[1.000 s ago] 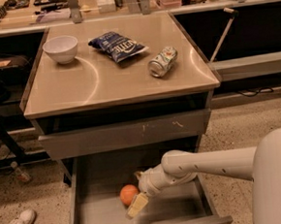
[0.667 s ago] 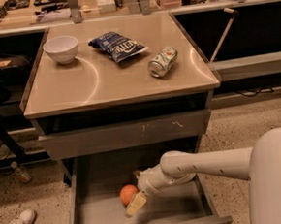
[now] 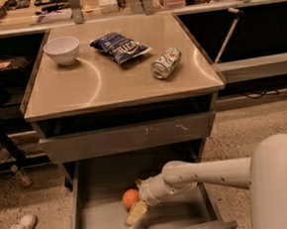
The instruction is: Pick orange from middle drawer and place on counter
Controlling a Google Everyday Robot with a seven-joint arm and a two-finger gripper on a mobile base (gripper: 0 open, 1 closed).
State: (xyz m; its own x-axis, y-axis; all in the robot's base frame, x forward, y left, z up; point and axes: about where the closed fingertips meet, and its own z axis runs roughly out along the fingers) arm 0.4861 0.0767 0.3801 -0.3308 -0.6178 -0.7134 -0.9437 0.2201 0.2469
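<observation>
Now the orange [image 3: 130, 198] sits on the floor of the open drawer [image 3: 97, 189], a little left of centre and towards the back, under the closed drawer front [image 3: 130, 136] above it. The arm [image 3: 207, 173] reaches in from the right, and the jaws are down inside the drawer at the orange's lower right, with one pale tip just beside the fruit or perhaps touching it. The jaws are wide open, and nothing shows the orange sitting between them, so I judge the grasp is not yet made. To do this step well, the jaws should straddle the fruit across its widest part before they close. A pinch on one edge would likely squirt a round, smooth thing away across the flat floor. Coming down squarely over it looks safer than nudging in from the side. The lift then needs care: the fruit should come towards the drawer's open front before it rises, since the closed front overhangs the back of the drawer. Up on the bench [image 3: 106, 84] there is bare tan surface at the near edge, in front of the bowl [image 3: 62, 49], the chip bag [image 3: 120, 46] and the can [image 3: 165, 62].
</observation>
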